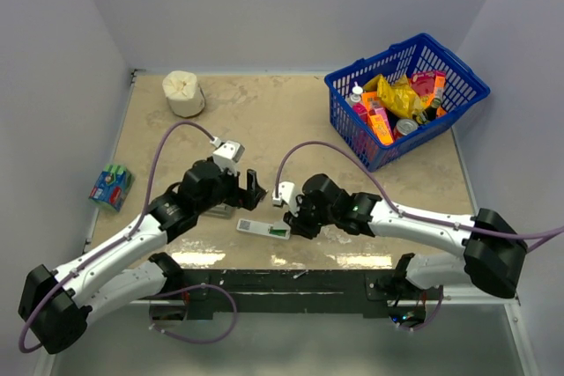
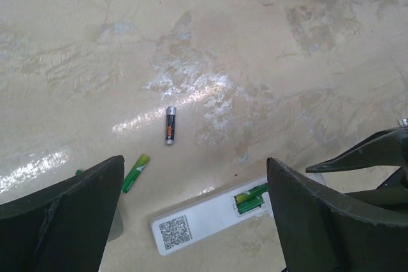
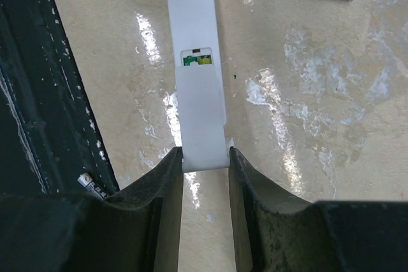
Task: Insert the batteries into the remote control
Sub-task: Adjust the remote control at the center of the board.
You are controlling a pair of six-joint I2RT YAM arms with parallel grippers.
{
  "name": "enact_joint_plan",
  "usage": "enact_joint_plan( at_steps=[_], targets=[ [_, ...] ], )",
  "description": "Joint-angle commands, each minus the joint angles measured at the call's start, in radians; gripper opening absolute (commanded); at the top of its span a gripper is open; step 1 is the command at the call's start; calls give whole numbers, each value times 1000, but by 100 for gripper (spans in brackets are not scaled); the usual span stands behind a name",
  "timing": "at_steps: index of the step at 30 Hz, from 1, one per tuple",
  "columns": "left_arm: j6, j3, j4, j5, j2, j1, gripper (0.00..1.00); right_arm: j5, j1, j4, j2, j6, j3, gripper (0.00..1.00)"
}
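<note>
The white remote control (image 3: 196, 23) lies flat near the front edge of the counter (image 1: 291, 121). Its back cover (image 3: 203, 125) is off, so green batteries (image 3: 196, 60) show in the open compartment. The right gripper (image 3: 205, 157) holds the cover above the remote, and the left gripper (image 2: 194, 164) hangs spread wide above. A dark battery (image 2: 169, 125) and a green battery (image 2: 136, 172) lie loose beside it. A blue basket (image 1: 405, 99) stands well apart.
</note>
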Motion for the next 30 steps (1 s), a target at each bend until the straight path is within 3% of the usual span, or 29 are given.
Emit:
enact_joint_plan(
  at_steps=[1, 6, 9, 12, 14, 21, 30],
  targets=[
    [-91, 47, -86, -100, 30, 6, 96, 101, 5, 46, -68, 54, 28, 5],
    [-218, 161, -300, -183, 165, 3, 100, 288, 3, 11, -139, 95, 53, 4],
    [-391, 153, -352, -190, 179, -13, 97, 370, 5, 0, -170, 114, 62, 4],
    [-612, 133, -413, -264, 189, -99, 95, 411, 3, 12, -205, 127, 56, 4],
    [-771, 130, -465, -316, 224, -174, 95, 417, 3, 32, -233, 134, 44, 4],
    [-1185, 162, -617, -333, 403, -288, 78, 373, 3, 106, -305, 132, -13, 4],
    [-1373, 214, -605, -414, 451, -311, 73, 322, 3, 80, -395, 109, -55, 4]
  ],
)
